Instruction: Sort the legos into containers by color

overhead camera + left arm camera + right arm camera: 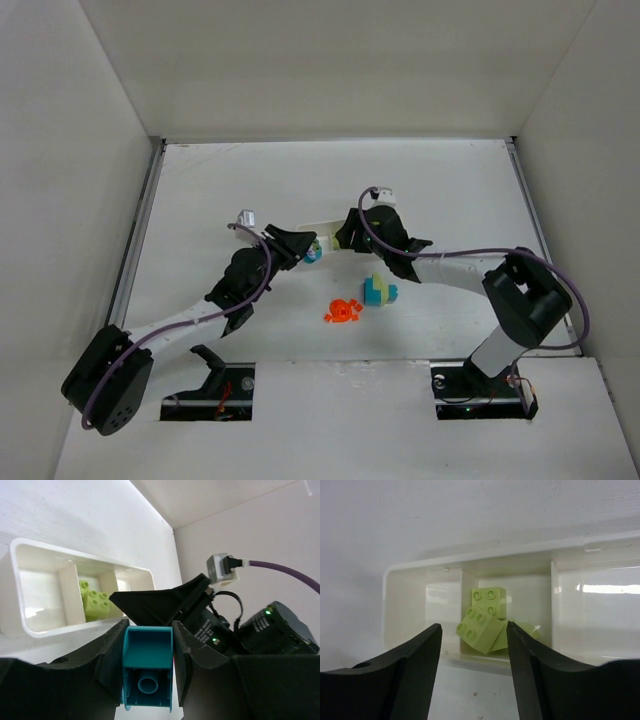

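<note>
Both arms reach forward and inward, wrists meeting over the white tray (pixel 20 575).

Left gripper (pixel 148 626): fingers clamped on one teal brick (pixel 147 665), held just short of the tray.

Right gripper (pixel 474 629): fingers spread, nothing between them, facing the middle compartment.

Middle compartment: two yellow-green bricks (pixel 482 625) clear; a possible third is half hidden behind them.

Loose on table (pixel 250 190): several orange-red pieces (pixel 343 312) and one teal-and-green cluster (pixel 379 291), brick count unclear.
</note>
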Available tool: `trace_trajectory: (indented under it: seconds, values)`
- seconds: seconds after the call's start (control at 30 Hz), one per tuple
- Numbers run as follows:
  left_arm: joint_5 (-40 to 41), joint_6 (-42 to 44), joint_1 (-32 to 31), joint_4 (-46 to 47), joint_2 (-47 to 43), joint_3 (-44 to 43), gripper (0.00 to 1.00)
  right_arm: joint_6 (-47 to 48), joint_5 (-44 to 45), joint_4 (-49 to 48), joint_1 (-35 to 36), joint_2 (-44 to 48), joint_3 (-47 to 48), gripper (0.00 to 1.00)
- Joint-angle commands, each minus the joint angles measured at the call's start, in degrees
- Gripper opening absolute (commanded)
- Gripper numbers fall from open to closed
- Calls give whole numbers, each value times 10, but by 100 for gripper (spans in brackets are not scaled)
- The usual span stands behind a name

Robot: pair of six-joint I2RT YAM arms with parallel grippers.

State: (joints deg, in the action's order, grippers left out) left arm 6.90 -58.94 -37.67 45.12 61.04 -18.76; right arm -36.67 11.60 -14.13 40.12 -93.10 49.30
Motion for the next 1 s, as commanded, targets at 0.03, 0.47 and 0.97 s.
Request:
trace_trajectory:
  seconds: [0.03, 0.47, 0.97]
  values:
    - [9, 34, 12, 8, 22, -48, 14, 6, -2, -27, -3, 34, 15, 66]
    - [86, 238, -2, -149, 152, -194, 14, 5, -1, -70, -36, 237, -144, 68]
    - [106, 421, -25, -119, 259, -258, 16, 5, -27, -88, -42, 278, -173, 67]
